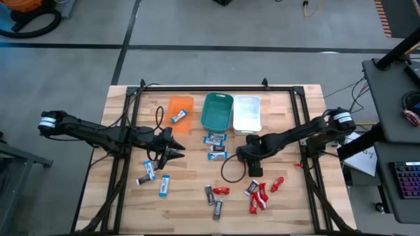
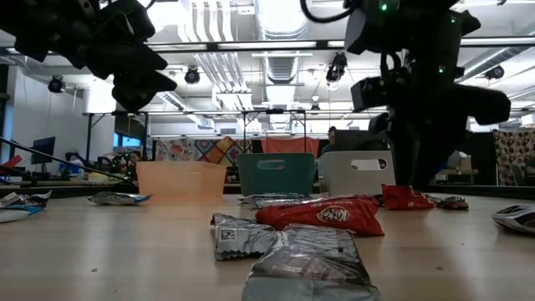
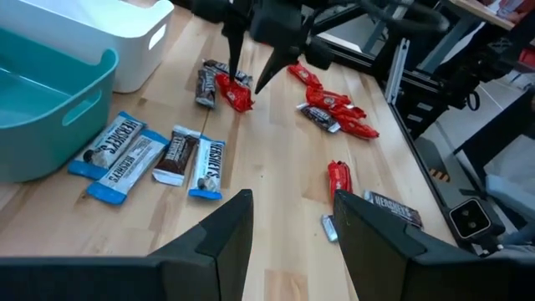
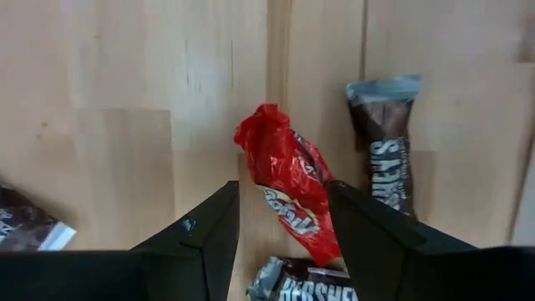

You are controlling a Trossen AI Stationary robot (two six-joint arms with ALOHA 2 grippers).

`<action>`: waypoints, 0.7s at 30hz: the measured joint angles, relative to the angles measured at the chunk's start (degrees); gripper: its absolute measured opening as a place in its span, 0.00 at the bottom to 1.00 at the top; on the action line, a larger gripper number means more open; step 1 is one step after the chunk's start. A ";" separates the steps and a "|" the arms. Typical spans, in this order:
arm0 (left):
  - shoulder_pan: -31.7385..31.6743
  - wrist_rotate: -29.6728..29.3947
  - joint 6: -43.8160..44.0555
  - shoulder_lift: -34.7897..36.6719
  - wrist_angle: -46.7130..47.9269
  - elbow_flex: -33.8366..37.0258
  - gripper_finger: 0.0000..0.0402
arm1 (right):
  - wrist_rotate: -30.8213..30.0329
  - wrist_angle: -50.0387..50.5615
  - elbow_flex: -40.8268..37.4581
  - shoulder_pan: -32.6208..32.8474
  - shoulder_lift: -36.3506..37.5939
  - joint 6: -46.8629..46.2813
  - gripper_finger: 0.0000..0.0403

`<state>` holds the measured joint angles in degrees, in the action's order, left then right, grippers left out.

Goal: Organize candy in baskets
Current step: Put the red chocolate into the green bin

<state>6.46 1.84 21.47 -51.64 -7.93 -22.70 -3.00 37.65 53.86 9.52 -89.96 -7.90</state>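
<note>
Your right hand (image 4: pixel 280 221) hangs open and empty, its fingers astride a red bar (image 4: pixel 288 196) lying lower right of centre in the high view. A dark bar (image 4: pixel 384 150) lies just beside; close crooked and you may pinch both. The right wrist view shows this. Your left hand (image 3: pixel 292 234) waits open, empty, in front of the orange basket (image 1: pixel 179 113).

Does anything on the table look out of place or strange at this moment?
Nearly all candy lies loose on the table. Only one blue-and-white bar sits in the orange basket; the teal basket and white basket look empty.
</note>
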 joint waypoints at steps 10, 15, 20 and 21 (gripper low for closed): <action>-0.02 -1.95 -1.46 -0.02 -0.21 -0.07 0.38 | 1.34 0.00 0.21 0.00 -1.56 0.02 0.12; -0.02 -1.96 -1.49 -0.02 -0.21 -0.07 0.38 | 2.14 -0.02 0.35 0.13 -0.21 -0.27 0.04; -0.02 -1.96 -1.26 -0.02 -0.21 -0.07 0.38 | 2.07 -0.49 2.67 0.13 1.39 0.03 0.03; -0.02 -1.96 -1.07 -0.02 -0.21 -0.07 0.38 | 1.90 -0.89 3.46 0.13 1.56 0.64 0.03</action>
<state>6.44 -0.12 20.41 -51.66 -8.14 -22.76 -1.10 36.76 57.31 9.65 -88.40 -7.26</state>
